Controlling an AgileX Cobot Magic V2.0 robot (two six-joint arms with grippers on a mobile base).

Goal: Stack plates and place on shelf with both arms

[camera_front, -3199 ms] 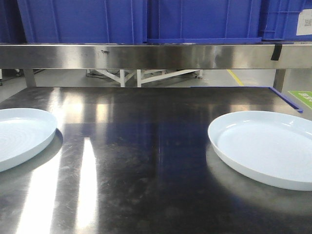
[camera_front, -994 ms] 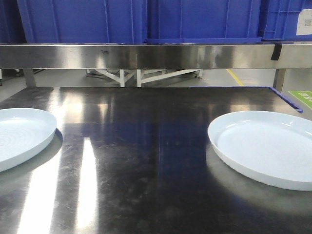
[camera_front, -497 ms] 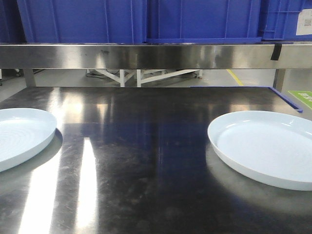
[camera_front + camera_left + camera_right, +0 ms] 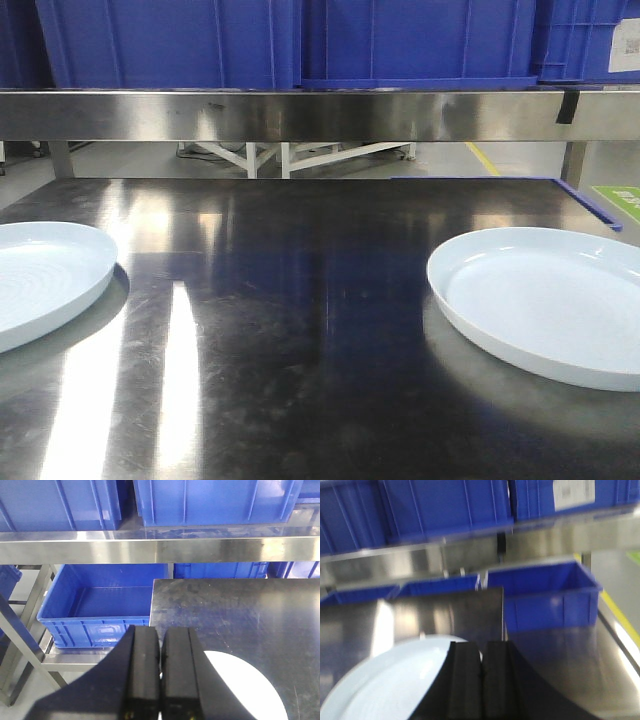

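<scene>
Wrist-mounted views show both jaws shut, plates not yet stacked

Left wrist-mounted camera: the left gripper (image 4: 160, 680) hangs with its jaws pressed together on nothing, the left plate (image 4: 245, 692) showing just beyond them to the right. On the other arm, the right gripper (image 4: 481, 680) is likewise closed and empty above the right plate (image 4: 385, 685). Its picture is blurred, which suggests that arm is moving. Both plates lie flat and well apart on the steel surface (image 4: 300, 300), one at each side, just where they lay three seconds earlier. Nothing has been lifted, so stacking has yet to begin. The shelf (image 4: 300, 112) behind carries only a row of blue crates (image 4: 300, 40). A white label (image 4: 625, 45) on the rightmost crate and a green floor marking (image 4: 618, 200) bear writing too small to read
</scene>
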